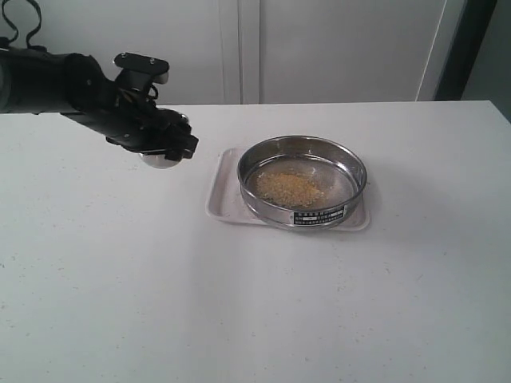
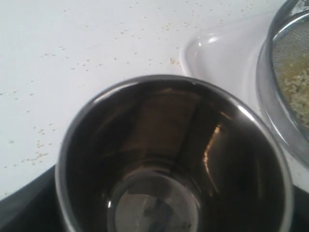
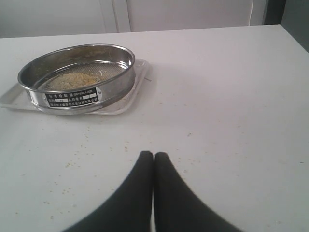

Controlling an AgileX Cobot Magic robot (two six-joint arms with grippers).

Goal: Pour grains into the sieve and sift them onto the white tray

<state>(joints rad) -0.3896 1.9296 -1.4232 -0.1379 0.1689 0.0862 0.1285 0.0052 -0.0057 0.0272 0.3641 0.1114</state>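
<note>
1. Judging pour as done: seeing cup point(image 2: 174, 159) bare inside, nothing left in it; seeing grains point(image 1: 289, 186) lying as 1 pale golden heap on mesh of sieve point(image 1: 319, 209). Noting sieve sitting on tray point(image 1: 219, 191), near middle of table point(image 1: 239, 303).
2. Taking step in hand to be parking cup, then sifting. Advising: setting cup down upright on table, well apart from tray; releasing only once seated. For sifting: gripping sieve wall, shaking level and gently, keeping mesh over tray throughout, avoiding spill onto table, already speckled with strays.
3. Logging left gripper point(image 1: 164, 145): clamped on cup, carrying it low over table near tray's left edge; contact with table not discernible.
4. Logging right gripper point(image 3: 153, 169): fingers pressed together, gripping nothing, low over table, well apart from sieve; not showing in exterior view.
</note>
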